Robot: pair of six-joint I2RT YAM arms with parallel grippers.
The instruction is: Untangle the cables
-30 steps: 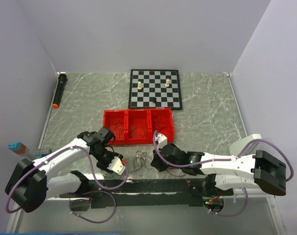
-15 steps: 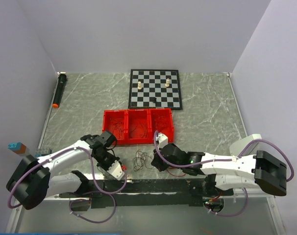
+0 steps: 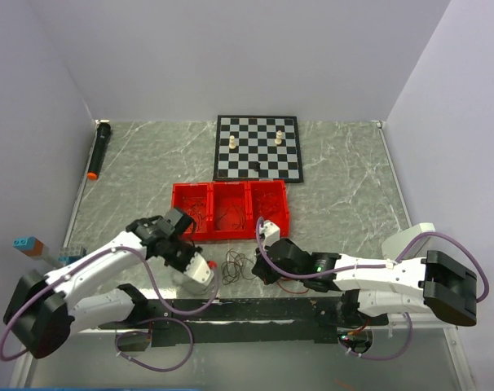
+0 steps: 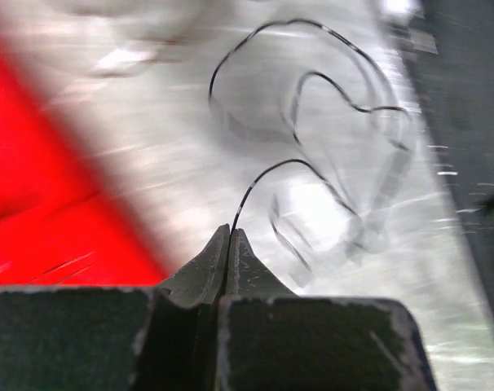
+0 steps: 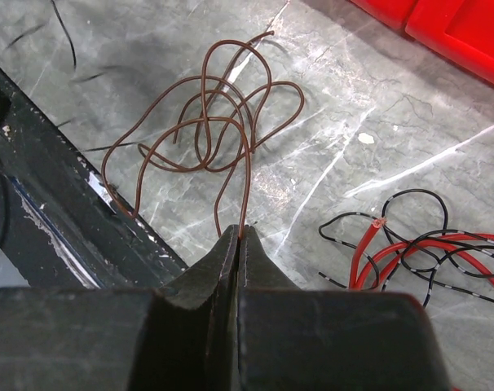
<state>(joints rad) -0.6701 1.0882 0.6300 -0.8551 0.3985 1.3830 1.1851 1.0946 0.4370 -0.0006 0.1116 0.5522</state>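
The left pincer (image 4: 231,232) is shut tight, and a thin black wire (image 4: 312,167) runs straight out of the seam between its tips, pinched there. From the tips that wire climbs toward 12 o'clock and swings into wide loops at 1 o'clock, hanging above the pale worktop (image 3: 345,187); the view is smeared, so finer detail is lost. Red fills the 9 o'clock side of this wrist view.

The right pincer (image 5: 239,232) is also closed, clamped on one end of a brown wire (image 5: 206,122). The brown wire rises to 12 o'clock and spreads into several overlapping loops at 11 o'clock, flat on the worktop. At 3 o'clock of these tips lies a separate knot of red and black wires (image 5: 410,248), apart from the brown loops. A dark rail (image 5: 51,195) crosses at 9 o'clock.

From above, the cables (image 3: 237,267) sit as a small wiry bundle between the two pincers, at 3 o'clock of the left one and 9 o'clock of the right one, near the front edge. A red tray (image 3: 231,185) with three compartments lies just at 12 o'clock of the bundle, more thin wires inside it. Farther at 12 o'clock is a chessboard (image 3: 243,163) with a few pieces. A black torch (image 3: 98,149) lies at 10 o'clock by the left wall.
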